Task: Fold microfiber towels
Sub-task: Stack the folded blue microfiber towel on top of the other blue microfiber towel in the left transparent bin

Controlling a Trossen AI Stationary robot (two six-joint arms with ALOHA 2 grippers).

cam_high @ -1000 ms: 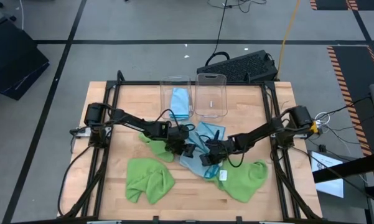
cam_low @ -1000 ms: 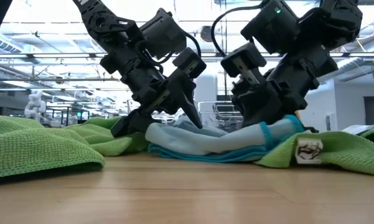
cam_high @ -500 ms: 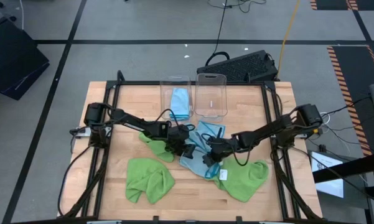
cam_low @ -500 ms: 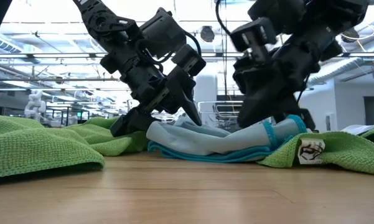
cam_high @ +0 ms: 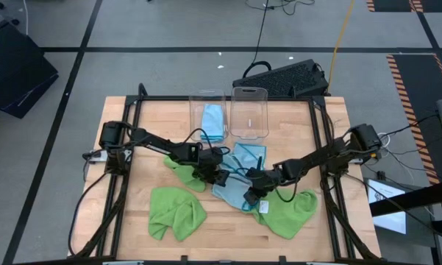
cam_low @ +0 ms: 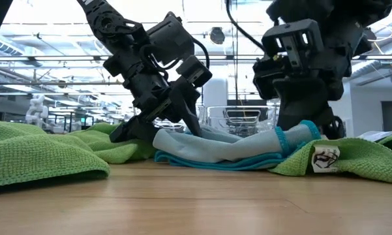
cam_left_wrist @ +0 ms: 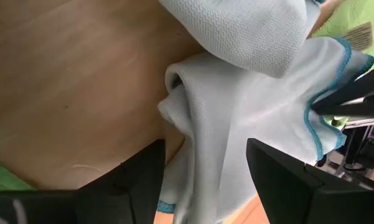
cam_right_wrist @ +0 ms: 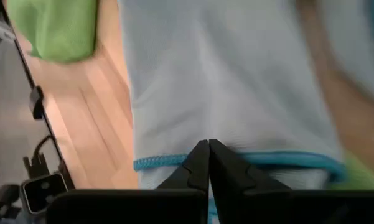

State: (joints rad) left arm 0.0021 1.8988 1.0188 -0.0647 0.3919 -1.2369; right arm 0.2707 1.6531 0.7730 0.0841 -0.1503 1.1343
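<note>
1. Lying bunched up in the middle of the worktop is the light blue towel.
2. The left gripper sits at the towel's left edge with its jaws spread apart.
3. The right gripper has its jaws pressed together on the towel's blue hem.
4. Two green towels lie near the front edge.
5. Another blue towel sits in a clear bin at the back.

Robotics lab: framed wooden table, taped floor.

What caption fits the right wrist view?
Right gripper shut on the light blue towel's teal hem.
</note>
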